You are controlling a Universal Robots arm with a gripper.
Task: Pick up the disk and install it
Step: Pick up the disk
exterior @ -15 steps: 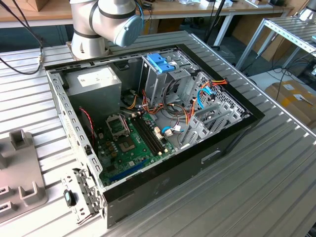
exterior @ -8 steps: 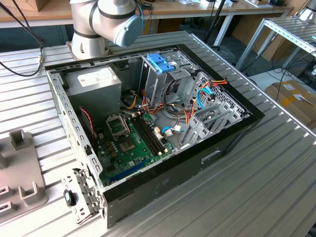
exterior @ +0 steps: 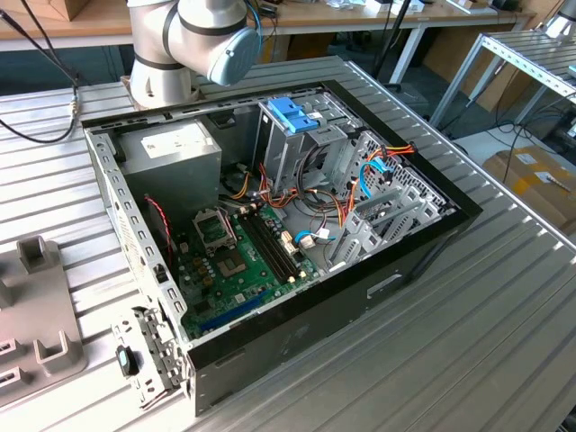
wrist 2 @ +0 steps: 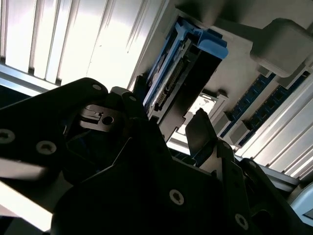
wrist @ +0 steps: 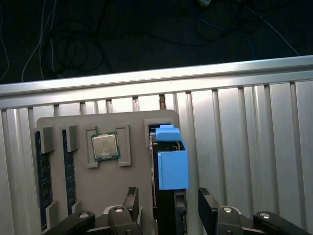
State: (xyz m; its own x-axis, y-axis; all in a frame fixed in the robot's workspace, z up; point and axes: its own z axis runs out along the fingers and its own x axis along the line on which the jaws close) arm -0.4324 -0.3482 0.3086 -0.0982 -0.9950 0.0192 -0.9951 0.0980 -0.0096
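Note:
The disk [wrist: 172, 169] stands on edge in a slot of a grey holder tray [wrist: 112, 181], its light blue carrier facing up. In the second wrist view the disk [wrist 2: 188, 68] appears from the side, with its connector edge and blue rail showing. My gripper [wrist: 169, 208] is open just above the disk, with one black finger [wrist: 131, 201] on each side of it and a gap on both sides. Nothing is held. The open computer case [exterior: 270, 225] lies on the table in the exterior view, with a tall metal drive cage [exterior: 297, 148] topped by a blue bracket.
The tray also holds a processor chip [wrist: 104, 146] and memory sticks [wrist: 43, 176] in slots beside the disk. Part of the tray [exterior: 36, 306] lies at the exterior view's left. The arm's base [exterior: 166, 63] stands behind the case. Cables and a motherboard [exterior: 238, 261] lie inside the case.

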